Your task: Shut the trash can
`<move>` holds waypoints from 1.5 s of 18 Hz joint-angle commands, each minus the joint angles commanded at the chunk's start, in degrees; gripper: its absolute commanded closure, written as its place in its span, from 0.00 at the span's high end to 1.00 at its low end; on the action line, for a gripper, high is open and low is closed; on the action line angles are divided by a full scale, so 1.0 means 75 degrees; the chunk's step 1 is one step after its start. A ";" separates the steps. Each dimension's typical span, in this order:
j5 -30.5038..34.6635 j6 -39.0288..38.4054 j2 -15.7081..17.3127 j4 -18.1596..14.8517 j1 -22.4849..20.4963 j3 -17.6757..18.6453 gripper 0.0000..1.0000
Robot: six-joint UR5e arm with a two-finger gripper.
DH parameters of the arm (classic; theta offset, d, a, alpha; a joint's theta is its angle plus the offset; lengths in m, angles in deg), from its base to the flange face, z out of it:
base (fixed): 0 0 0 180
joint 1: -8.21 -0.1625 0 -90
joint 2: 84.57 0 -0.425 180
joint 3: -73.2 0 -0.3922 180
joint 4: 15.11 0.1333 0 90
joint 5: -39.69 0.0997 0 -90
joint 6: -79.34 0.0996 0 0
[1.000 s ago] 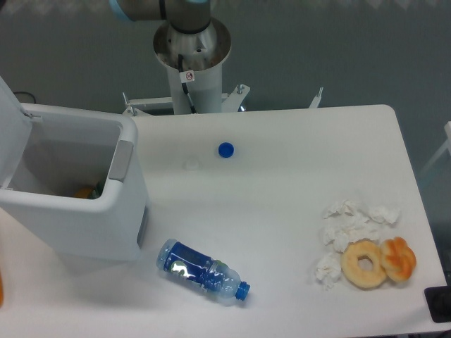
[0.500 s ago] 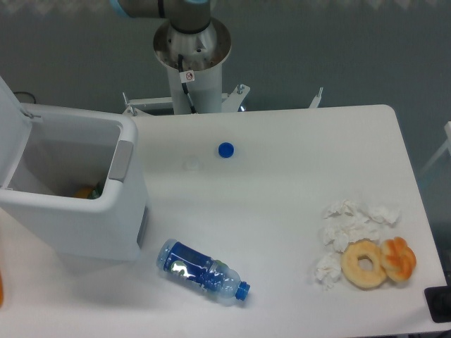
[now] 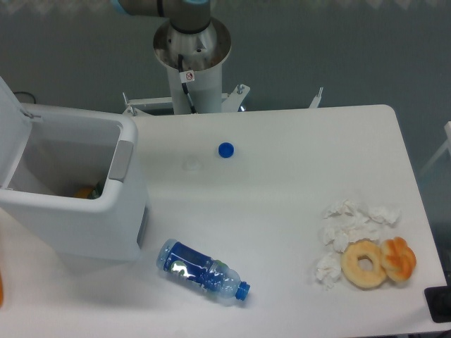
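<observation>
A: Where's the trash can (image 3: 77, 204)?
B: Left side of the counter (image 3: 282, 211), lid (image 3: 10, 134) standing open, something orange inside.
A: And the tool?
B: Out of shot, only the arm base (image 3: 192, 53) shows. Bottle (image 3: 203, 271) lies just right of the can.

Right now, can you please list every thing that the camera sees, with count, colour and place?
trash can: 1, white with grey panel, left side of table, lid open
orange item: 1, inside the trash can, partly hidden
bottle: 1, clear with blue label, lying at front centre
bottle cap: 1, blue, back centre
tissues: a crumpled pile, white, right side
donuts: 2, tan and orange, front right beside the tissues
table: 1, white
robot arm base: 1, white and grey, behind the table; jaws out of view
</observation>
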 joint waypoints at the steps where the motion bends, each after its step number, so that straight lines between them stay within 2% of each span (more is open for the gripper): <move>1: 0.0000 0.0035 -0.0058 0.0012 0.0000 -0.0012 1.00; 6: 0.0012 0.0281 -0.0351 0.0012 0.0012 -0.0129 1.00; 14: 0.0140 0.0703 -0.0446 -0.0012 -0.0035 -0.0117 1.00; 27: 0.0281 0.1054 -0.0235 -0.0035 -0.0984 0.0023 1.00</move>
